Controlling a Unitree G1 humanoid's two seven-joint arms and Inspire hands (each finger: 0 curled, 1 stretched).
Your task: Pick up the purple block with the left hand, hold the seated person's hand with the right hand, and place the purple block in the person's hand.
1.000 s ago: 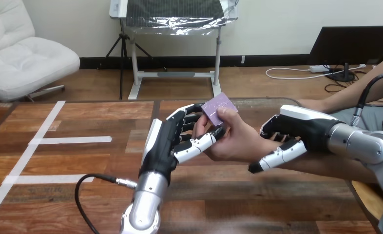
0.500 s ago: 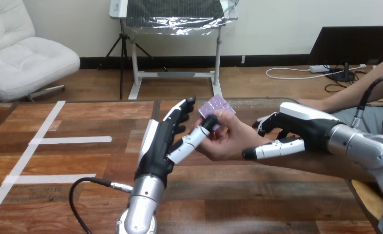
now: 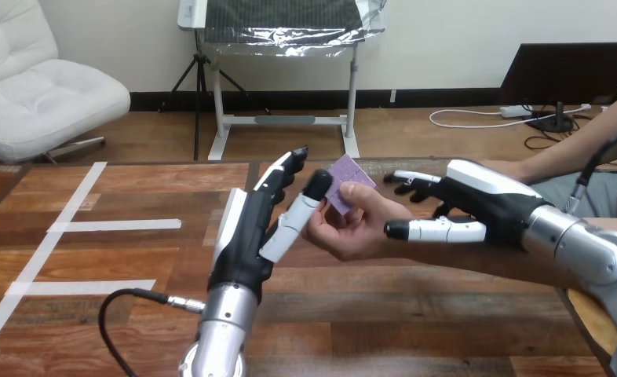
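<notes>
Above the counter [image 3: 117, 259], the robot's left hand [image 3: 246, 228] is extending straight, open fingers [image 3: 286, 169] just beside the purple block [image 3: 346, 181], which is sitting in the person's hand [image 3: 352, 232]. The right hand [image 3: 486, 206] is flanking the wrist, fingers uncurled. The placing step is seemingly finishing; the left hand's next move calls for backing clear.

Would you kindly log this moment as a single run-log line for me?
purple block: held in person's hand | left hand: open, beside block | right hand: open, by person's hand, not gripping
</notes>
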